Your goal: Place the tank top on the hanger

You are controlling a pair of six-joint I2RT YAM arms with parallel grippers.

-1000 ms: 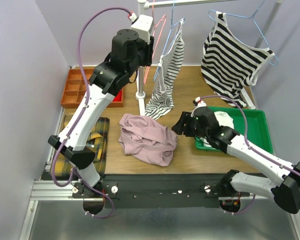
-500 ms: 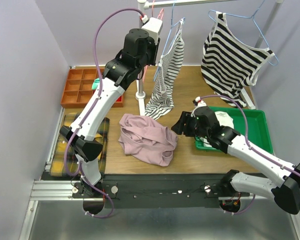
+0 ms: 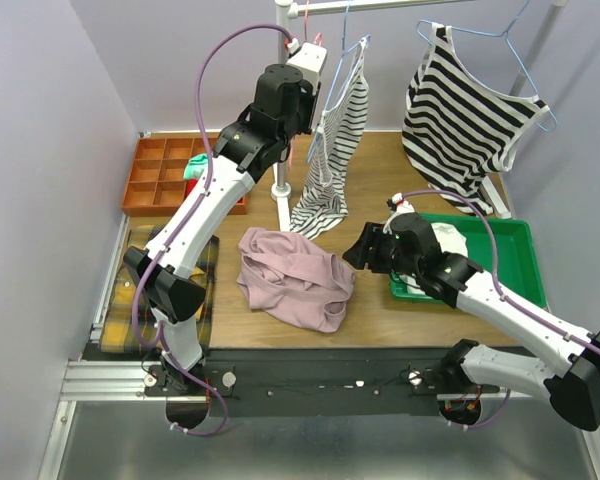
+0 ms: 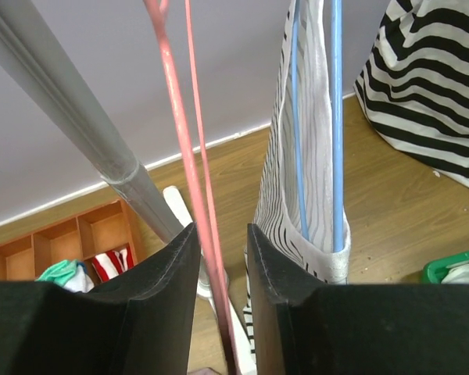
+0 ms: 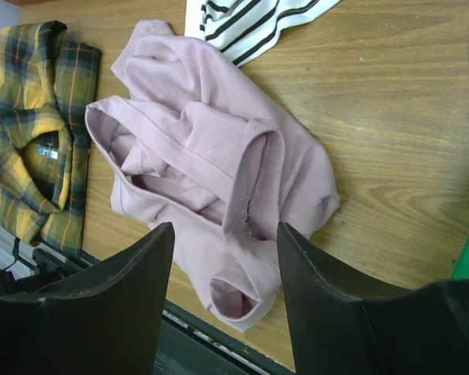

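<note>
On the tabletop (image 5: 391,101) lies the tank top (image 5: 219,156), our right claw (image 5: 225,230) wide above it. Our left claw (image 4: 222,230), narrowly parted, straddles the hanger (image 4: 177,101) to grip it.

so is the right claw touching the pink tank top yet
Apart. The right wrist view shows the open right claw hanging above the tank top, which lies crumpled on the table beyond the fingertips.
</note>
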